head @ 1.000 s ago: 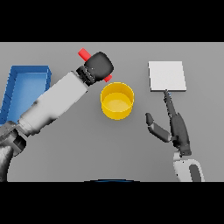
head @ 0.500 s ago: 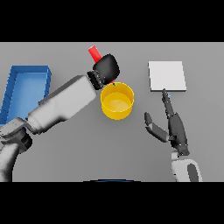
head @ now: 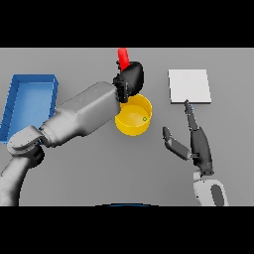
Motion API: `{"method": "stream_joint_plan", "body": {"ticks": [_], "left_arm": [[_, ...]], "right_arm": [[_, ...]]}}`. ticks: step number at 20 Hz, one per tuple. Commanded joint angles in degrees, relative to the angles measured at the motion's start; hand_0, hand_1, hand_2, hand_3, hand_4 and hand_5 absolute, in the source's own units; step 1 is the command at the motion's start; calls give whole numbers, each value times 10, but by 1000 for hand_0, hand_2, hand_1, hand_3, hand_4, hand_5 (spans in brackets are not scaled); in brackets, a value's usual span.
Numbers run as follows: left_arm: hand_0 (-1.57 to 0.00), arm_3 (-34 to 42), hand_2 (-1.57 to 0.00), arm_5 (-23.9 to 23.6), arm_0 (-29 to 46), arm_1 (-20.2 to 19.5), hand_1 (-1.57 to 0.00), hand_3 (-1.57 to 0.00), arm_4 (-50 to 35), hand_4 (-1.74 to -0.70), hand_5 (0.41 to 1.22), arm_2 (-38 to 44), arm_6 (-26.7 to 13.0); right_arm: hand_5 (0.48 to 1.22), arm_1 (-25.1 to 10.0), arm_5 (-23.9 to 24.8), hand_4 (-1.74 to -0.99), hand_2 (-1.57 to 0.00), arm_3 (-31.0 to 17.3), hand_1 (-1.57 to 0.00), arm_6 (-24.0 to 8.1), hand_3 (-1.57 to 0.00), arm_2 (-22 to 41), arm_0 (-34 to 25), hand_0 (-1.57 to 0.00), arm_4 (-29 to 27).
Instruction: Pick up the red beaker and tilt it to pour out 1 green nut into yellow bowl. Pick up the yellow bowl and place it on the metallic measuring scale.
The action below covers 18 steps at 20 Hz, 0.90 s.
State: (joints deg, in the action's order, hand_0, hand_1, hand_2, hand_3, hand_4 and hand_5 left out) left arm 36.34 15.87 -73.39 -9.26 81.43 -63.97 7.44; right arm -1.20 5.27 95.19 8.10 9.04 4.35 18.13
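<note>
Desk: flat, matt grey desk (head: 74,183) with a smooth, even surface; it carries everything below.

Blue tray: rectangular, open-topped blue tray (head: 30,101) with low upright walls and a plain floor, well to the left of the left hand, near the desk's left edge.

Left arm: smooth white-and-grey cylinder-shaped forearm reaching diagonally up from the lower left, its dark wrist ending above the bowl's far-left rim.

Metallic measuring scale: flat, pale grey square plate (head: 189,86) with a dull sheen, lying beyond the right hand's raised fingertip and well to the right of the left hand.

Yellow bowl: round, glossy yellow bowl (head: 134,121) with upright walls and a smooth inner floor; it sits just below and under the left hand, and to the left of the right hand, apart from it.

Left hand: dark, rounded left hand (head: 131,79) with its fingers curled round the beaker, holding it above the bowl's far rim.

Right hand: dark right hand (head: 198,144) held on edge over the desk, fingers straight and pointing toward the scale, thumb spread out to the left; it holds nothing.

Red beaker: smooth red cylindrical beaker (head: 123,57); only its upper end shows, sticking out above the left hand, leaning a little leftward.

Green nut: tiny green nut (head: 144,118) lying inside the bowl near its right wall, below the left hand.
</note>
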Motion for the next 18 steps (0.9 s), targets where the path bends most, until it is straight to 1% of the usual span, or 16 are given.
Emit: {"method": "stream_joint_plan", "body": {"ticks": [1,2,3,4,5,6,7,8,10,11,12,13,14,15,16,18], "left_arm": [[-1571,5,-1571,11,-6,3,-1571,-1571,6,-1732,1221,-6,2],[-1571,2,-1571,16,-11,12,-1571,-1571,9,-1728,1221,-7,-3],[-1571,-4,-1571,11,-14,11,-1571,-1571,15,-1728,1221,-12,4],[-1571,-9,-1571,19,-22,11,-1571,-1571,16,-1728,1221,-11,11],[-1571,-4,-1571,-2,-27,-1,-1571,-1571,13,-1729,1221,-4,20],[-1571,-7,-1571,-8,-41,-1,-1571,-1571,3,-1726,1221,12,25],[-1571,-21,-1571,-8,-62,-4,-1571,-1571,-2,-1726,1221,26,29],[-1571,-35,-1571,-8,-81,-7,-1571,-1571,0,-1725,1221,33,26],[-1571,-47,-1571,-8,-103,-20,-1571,-1571,-22,-1728,1221,67,34],[-1571,-59,-1571,-7,-115,-28,-1571,-1263,-36,-1731,1221,91,26],[-1571,-71,-1571,-8,-126,-33,-1571,-1023,-43,-1733,1221,106,22],[-1571,-90,-1571,-31,-133,-46,-1571,-1132,-61,-1731,1221,133,30],[-1571,-107,-1571,-32,-142,-54,-1571,-1220,-77,-1727,1221,155,36],[-1571,-124,-1571,-19,-153,-61,-1571,-1290,-103,-1729,1221,189,28],[-1571,-141,-1571,-15,-158,-70,-1571,-1346,-123,-1731,1221,220,3],[-1571,-174,-1571,-14,-173,-90,-1571,-1427,-171,-1735,1221,285,-19]], "right_arm": [[677,2,-3,-1051,1,-4,1,4,1,-1,-4,1,-6],[681,5,0,-1047,1,2,1,8,1,4,2,1,0],[683,5,0,-1041,1,8,1,4,1,7,0,1,4],[685,3,0,-1035,1,6,1,4,1,5,3,1,4],[686,1,-1,-1027,1,8,1,3,1,6,4,1,6],[684,3,-3,-1035,1,12,1,1,1,8,5,1,3],[685,4,-3,-1035,1,13,1,5,1,8,5,1,2],[683,6,3,-1030,1,11,1,-1,1,9,5,1,8],[682,0,5,-1023,1,7,1,-5,1,7,0,1,14],[681,-3,4,-1024,1,6,1,-2,1,4,-2,1,12],[680,-1,4,-1028,1,5,1,0,1,6,-3,1,12],[680,-5,0,-1018,1,5,1,0,1,3,-2,1,9],[676,-2,-4,-1009,1,6,1,-2,1,3,-1,1,1],[683,0,-2,-1001,1,4,1,8,1,7,-1,1,4],[681,0,0,-996,1,7,1,9,1,9,0,1,8],[672,1,3,-990,1,4,1,14,1,8,2,1,8]]}}
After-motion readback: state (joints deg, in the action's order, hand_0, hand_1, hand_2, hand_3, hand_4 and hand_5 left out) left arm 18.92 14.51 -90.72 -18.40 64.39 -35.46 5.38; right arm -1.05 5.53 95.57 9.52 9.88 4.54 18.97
